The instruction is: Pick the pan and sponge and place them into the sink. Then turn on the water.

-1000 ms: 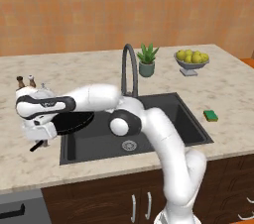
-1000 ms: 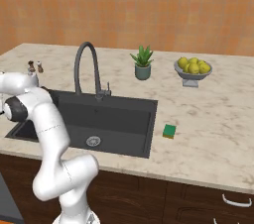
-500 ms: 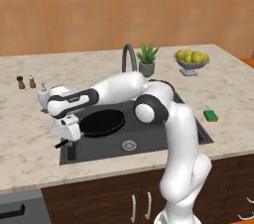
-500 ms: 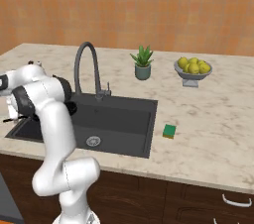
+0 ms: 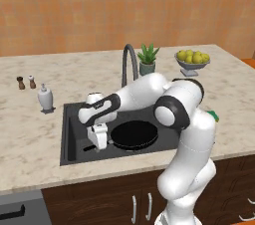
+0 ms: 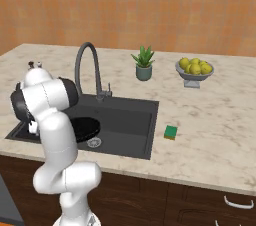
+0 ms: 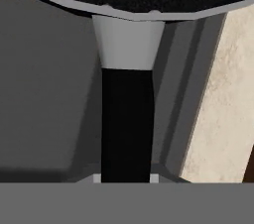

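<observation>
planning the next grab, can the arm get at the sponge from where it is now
Probably not right away. The gripper is shut on the pan by its handle, over the sink, so it must let go first. The sponge lies on the counter just right of the sink with nothing around it, so the way looks free.

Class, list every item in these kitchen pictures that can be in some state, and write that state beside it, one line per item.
pan: held by its handle, over the sink basin
gripper: shut on the pan handle
sponge: lying on the counter right of the sink, untouched
sink: no sponge inside
faucet: no water running
fruit bowl: upright, filled with yellow fruit
</observation>
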You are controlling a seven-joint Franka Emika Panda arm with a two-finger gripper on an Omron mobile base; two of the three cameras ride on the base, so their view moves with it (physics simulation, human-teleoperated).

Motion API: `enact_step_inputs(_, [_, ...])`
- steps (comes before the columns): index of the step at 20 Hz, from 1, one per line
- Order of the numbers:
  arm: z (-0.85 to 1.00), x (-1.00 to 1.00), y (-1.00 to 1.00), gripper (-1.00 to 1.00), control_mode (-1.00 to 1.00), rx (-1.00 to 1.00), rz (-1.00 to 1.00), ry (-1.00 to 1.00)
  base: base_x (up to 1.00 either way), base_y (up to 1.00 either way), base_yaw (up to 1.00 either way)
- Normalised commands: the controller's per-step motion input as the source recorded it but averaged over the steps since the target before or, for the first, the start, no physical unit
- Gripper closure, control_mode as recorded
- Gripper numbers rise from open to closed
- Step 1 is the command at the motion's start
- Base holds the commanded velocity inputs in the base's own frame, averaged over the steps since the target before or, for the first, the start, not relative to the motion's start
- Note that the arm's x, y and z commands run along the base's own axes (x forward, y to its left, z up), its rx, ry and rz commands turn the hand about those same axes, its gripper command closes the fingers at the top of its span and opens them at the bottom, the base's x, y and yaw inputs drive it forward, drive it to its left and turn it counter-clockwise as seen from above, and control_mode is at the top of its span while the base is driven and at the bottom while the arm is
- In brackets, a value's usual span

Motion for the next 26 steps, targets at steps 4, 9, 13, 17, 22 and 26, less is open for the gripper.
enact_step_inputs(4, [-0.49,0.0,-0.27,1.0,-1.0,-0.06,-0.2,0.0,0.0,0.0,0.0])
enact_step_inputs(9, [-0.42,0.16,0.0,1.0,-1.0,-0.06,-0.08,0.0,0.0,0.0,0.0])
enact_step_inputs(13, [-0.57,0.04,-0.28,1.0,-1.0,-0.05,-0.04,0.0,0.0,0.0,0.0])
enact_step_inputs(17, [-0.57,0.07,-0.41,1.0,-1.0,-0.01,-0.06,0.0,0.0,0.0,0.0])
enact_step_inputs(22, [-0.73,0.13,-0.39,1.0,-1.0,-0.03,-0.06,0.0,0.0,0.0,0.0])
enact_step_inputs(26, [-0.66,0.0,-0.39,1.0,-1.0,0.0,-0.04,0.0,0.0,0.0,0.0])
